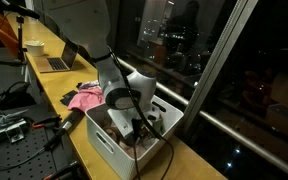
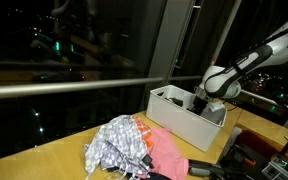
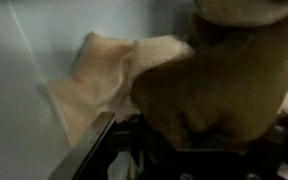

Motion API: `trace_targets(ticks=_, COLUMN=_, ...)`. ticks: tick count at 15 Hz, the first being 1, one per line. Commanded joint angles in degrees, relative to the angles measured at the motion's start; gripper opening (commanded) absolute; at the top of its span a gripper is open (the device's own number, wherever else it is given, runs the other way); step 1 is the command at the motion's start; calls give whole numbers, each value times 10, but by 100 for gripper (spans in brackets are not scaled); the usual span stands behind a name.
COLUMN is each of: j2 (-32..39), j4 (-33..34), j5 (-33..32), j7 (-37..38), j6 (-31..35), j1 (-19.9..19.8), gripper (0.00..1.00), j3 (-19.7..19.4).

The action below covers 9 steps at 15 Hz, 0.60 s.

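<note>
Wrist view: gripper (image 1: pixel 137 124) fingers (image 3: pixel 94 150) at bottom edge, brown fuzzy thing (image 3: pixel 219 85) pressed right against them, filling right half. Could not tell whether jaws gripped or stood wide. Thing overran frame, so long axis and heading unreadable. Behind it: pale cloth (image 3: pixel 109 70), crumpled on floor of white bin (image 2: pixel 179 117). Clothes heap (image 2: pixel 124 145) lay on table outside bin, right beside it.

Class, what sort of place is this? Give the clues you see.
Probably an office or lab at night: a long wooden counter along tall dark windows, an open laptop on it, and a robot arm.
</note>
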Motion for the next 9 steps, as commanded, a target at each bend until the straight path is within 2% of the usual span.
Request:
trace_targets(ticks=1, j2=-87, j4=-33, j5=15, j7=6, j6=-27, j1=6, gripper=13, j3=21)
trace_targets(ticks=3, j2=-131, j4=-37, j5=16, j7=9, j6=-42, j1=17, gripper=1, j3=30)
trace_targets(ticks=9, j2=-256, j4=-17, j5=61, j7=3, j6=-119, j1=63, gripper=0, j3=65)
